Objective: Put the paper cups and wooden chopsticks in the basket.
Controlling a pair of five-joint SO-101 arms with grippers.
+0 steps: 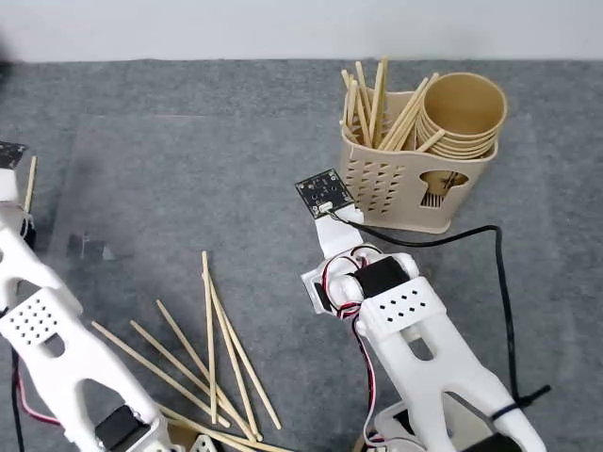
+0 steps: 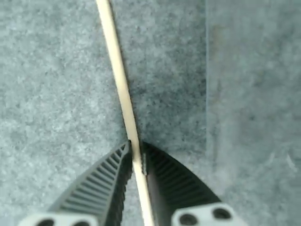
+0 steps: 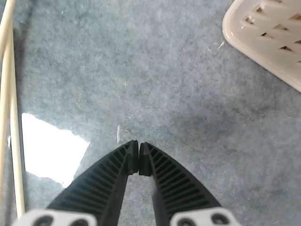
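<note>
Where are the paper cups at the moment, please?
In the high view the stacked paper cups sit in the right end of the basket, beside upright chopsticks, toward that view's upper right.

Table cover (image 3: 188, 94) was grey felt-like cloth, rough, matt. Chopstick (image 2: 123, 89) looked like pale bare wood, matt. Basket (image 1: 377, 193) was beige plastic, smooth. Paper cups (image 1: 462, 105) were tan, matt. Left gripper (image 2: 135, 149) had dark ribbed plastic fingers (image 2: 106, 186).

White perforated arms (image 1: 405, 306) with black servos (image 1: 382, 275), red-white wires (image 1: 344, 282), black ribbed end effectors (image 3: 139, 157).
</note>
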